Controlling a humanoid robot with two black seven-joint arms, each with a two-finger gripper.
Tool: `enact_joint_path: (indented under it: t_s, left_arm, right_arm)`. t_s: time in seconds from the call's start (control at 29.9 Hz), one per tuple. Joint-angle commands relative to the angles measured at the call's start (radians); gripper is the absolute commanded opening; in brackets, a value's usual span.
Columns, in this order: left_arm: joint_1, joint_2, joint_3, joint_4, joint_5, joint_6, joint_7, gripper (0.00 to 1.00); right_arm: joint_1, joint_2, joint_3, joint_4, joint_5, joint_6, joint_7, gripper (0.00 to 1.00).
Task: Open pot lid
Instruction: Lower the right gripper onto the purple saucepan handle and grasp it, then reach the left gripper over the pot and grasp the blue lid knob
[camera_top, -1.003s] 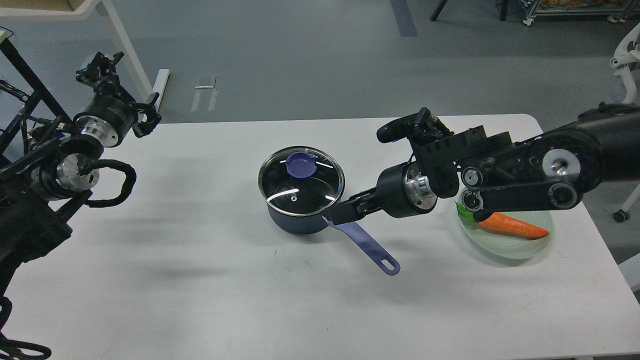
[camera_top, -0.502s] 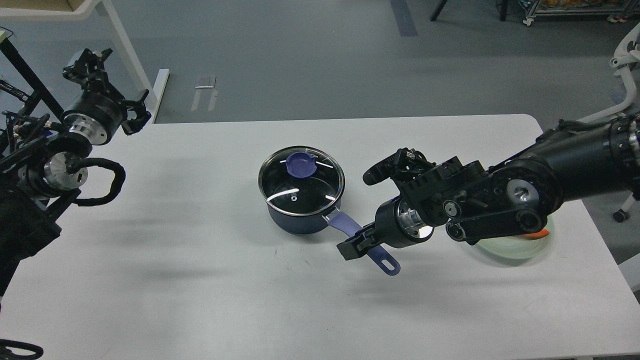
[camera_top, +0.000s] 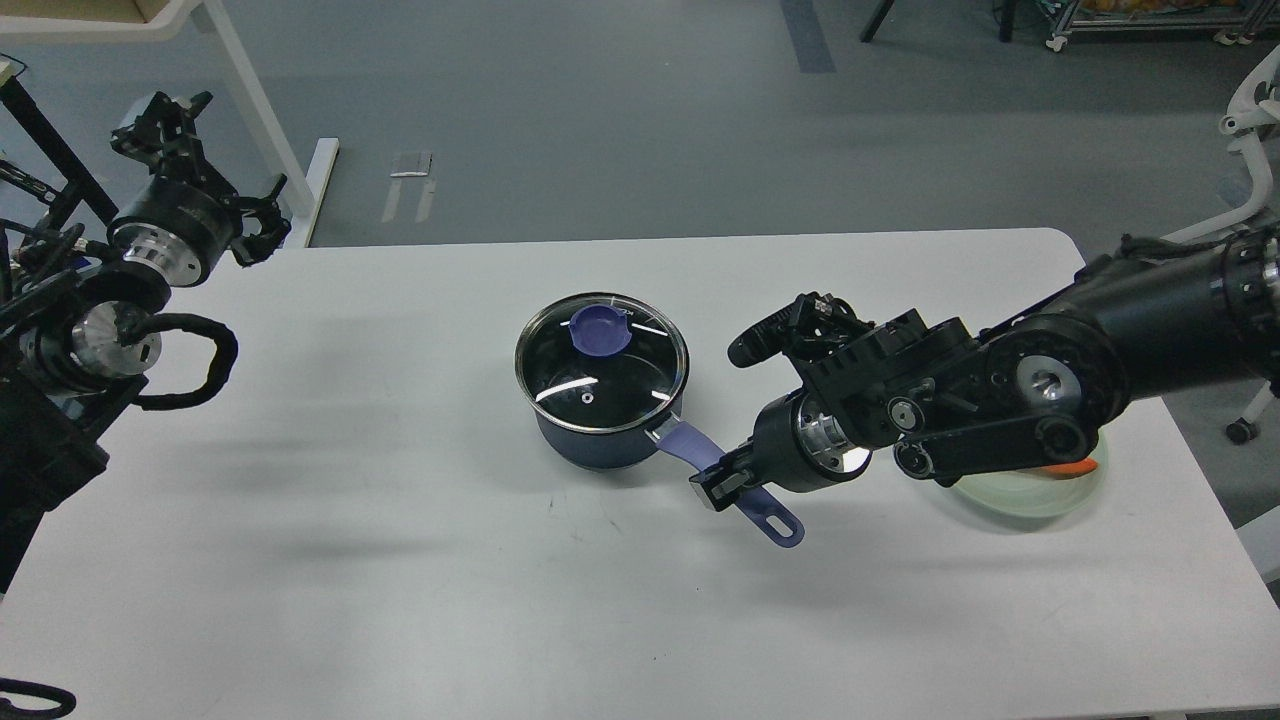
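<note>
A dark blue pot (camera_top: 590, 445) stands at the table's middle with its glass lid (camera_top: 600, 375) on. The lid has a purple knob (camera_top: 600, 330). The pot's purple handle (camera_top: 775, 520) points toward the front right. My right gripper (camera_top: 722, 480) sits on the middle of this handle, its fingers closed on either side of it. My left gripper (camera_top: 162, 110) is raised beyond the table's far left corner, far from the pot, with its fingers spread and empty.
A pale green plate (camera_top: 1040, 497) lies at the right, mostly hidden under my right arm; an orange sliver of carrot (camera_top: 1078, 466) shows on it. The white table (camera_top: 400, 580) extends in front of and left of the pot.
My right gripper dropped from beside the pot's rim to the handle and closed on it. The pot shifted slightly. My left arm moved further up and left.
</note>
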Motion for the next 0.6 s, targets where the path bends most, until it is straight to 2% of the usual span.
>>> enact_joint_path:
  t_s: [0.0, 0.2, 0.57]
  left_arm:
    - [0.0, 0.002, 0.0, -0.031, 0.001, 0.012, 0.004, 0.99]
    - [-0.013, 0.007, 0.014, -0.134, 0.156, 0.016, 0.005, 0.99]
    - [-0.077, -0.042, 0.012, -0.385, 0.989, 0.046, -0.021, 0.98]
  right_arm:
    - [0.002, 0.001, 0.0, -0.001, 0.0, 0.001, 0.0, 0.22]
    - [0.002, 0.002, 0.0, -0.001, 0.0, 0.004, 0.0, 0.2]
    - [0.001, -0.001, 0.005, -0.002, 0.003, 0.007, 0.001, 0.18]
